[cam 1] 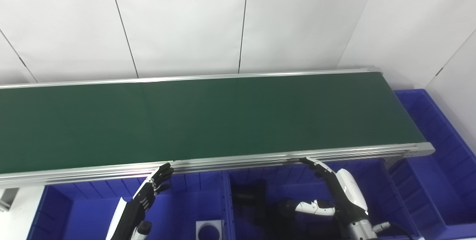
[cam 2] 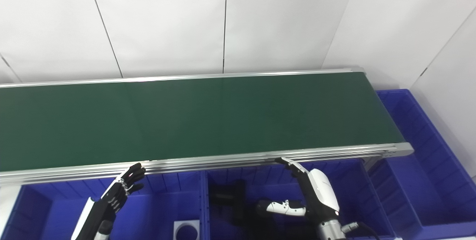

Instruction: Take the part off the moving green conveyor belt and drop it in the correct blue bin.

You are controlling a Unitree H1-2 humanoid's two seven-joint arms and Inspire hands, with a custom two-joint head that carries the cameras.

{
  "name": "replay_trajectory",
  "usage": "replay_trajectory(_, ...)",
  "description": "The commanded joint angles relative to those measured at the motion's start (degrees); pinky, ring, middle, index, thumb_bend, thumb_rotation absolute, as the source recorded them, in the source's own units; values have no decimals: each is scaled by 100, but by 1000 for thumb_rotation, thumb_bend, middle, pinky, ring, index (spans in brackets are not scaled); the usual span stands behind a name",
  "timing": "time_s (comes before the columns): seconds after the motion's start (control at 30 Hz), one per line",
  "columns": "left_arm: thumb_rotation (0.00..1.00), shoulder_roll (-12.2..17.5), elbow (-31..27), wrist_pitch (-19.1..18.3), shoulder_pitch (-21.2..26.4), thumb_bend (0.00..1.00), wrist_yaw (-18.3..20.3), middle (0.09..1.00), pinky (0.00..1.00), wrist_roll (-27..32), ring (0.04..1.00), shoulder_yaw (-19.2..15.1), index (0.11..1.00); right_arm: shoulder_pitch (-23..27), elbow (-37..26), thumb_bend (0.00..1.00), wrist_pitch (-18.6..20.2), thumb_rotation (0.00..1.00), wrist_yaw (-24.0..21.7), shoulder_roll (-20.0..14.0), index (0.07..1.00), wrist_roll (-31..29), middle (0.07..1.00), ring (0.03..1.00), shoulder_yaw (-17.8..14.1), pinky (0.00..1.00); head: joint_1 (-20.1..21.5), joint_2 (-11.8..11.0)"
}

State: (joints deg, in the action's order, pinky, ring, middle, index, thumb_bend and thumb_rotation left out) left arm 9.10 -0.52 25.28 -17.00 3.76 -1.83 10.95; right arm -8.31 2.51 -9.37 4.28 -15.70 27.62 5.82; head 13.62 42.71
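Below the green conveyor belt (cam 1: 208,121), over blue bins (cam 1: 178,203), left hand (cam 1: 148,191) and right hand (cam 1: 334,191) spread-fingered, holding nothing

No text, label, brand, number or sign can be read anywhere in either eye view.
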Motion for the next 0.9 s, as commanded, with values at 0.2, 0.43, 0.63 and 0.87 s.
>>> replay_trajectory(0.2, 1000, 10, -140, 158, 7, 929, 72, 883, 845, -76, 894, -20, 891, -318, -951, 866, -971, 917, -370, 191, 826, -1720, 827, 801, 10, 731, -192, 27)
replay_trajectory(0.43, 1000, -6, -213, 142, -7, 967, 73, 873, 843, -135, 886, -17, 871, -449, -1071, 944, -1435, 1000, -674, 550, 847, -2494, 889, 892, 239, 839, -506, 85)
replay_trajectory(0.63, 1000, -22, -272, 127, -13, 956, 34, 876, 848, -289, 890, -41, 866, -477, -750, 956, -1533, 1000, -782, 889, 848, -2675, 882, 877, 330, 841, -738, 184)
replay_trajectory(0.87, 1000, -103, -394, 62, -25, 940, -18, 874, 841, -475, 888, -57, 868, -509, -299, 909, -1749, 1000, -943, 940, 850, -2801, 872, 868, 286, 848, -930, 341)
